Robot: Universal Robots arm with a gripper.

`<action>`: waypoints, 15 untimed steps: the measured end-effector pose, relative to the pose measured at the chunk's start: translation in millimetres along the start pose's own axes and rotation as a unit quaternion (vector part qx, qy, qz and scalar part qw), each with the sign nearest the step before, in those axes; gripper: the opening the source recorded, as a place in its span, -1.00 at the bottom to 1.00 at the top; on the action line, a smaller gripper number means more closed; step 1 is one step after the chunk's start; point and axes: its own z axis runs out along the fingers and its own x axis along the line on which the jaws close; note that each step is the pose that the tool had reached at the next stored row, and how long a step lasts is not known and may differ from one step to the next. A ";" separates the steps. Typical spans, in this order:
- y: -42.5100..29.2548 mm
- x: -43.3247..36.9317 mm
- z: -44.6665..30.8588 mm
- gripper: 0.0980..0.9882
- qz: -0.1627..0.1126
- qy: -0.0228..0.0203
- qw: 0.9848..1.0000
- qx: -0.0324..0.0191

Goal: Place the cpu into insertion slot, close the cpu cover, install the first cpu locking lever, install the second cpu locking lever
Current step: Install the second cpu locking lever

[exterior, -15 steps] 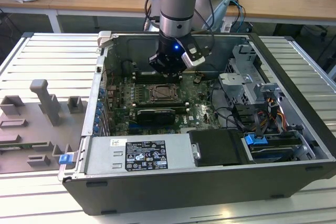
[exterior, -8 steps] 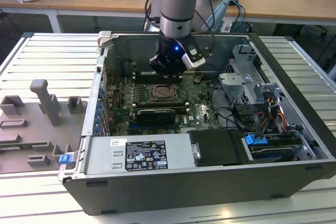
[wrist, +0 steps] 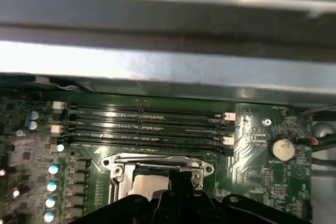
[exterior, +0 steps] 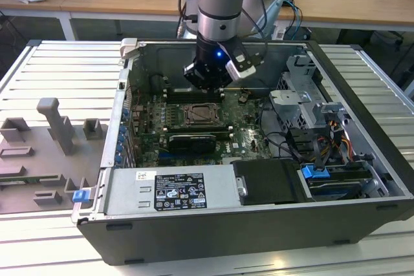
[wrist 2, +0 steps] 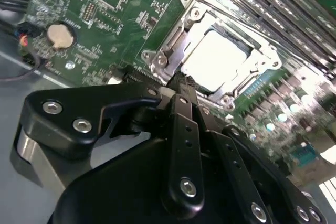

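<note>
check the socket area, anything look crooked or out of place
Nothing stands out. The cpu lies flat in the insertion slot with the cpu cover down around it, square to the board. The end effector sits beside the socket.

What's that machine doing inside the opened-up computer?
A robot arm is working on the computer's green circuit board. Its hand hangs just above the insertion slot. The cpu already lies in the slot, and the cpu cover lies flat around it. Nothing shows in the hand.
</note>
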 end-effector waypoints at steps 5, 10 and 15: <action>-9.5 1.8 -10.1 -0.98 0.000 0.000 1.000 -0.001; -19.2 2.5 -10.7 -0.98 0.000 0.000 1.000 -0.001; -33.4 3.5 -11.5 -0.98 0.000 0.002 1.000 -0.001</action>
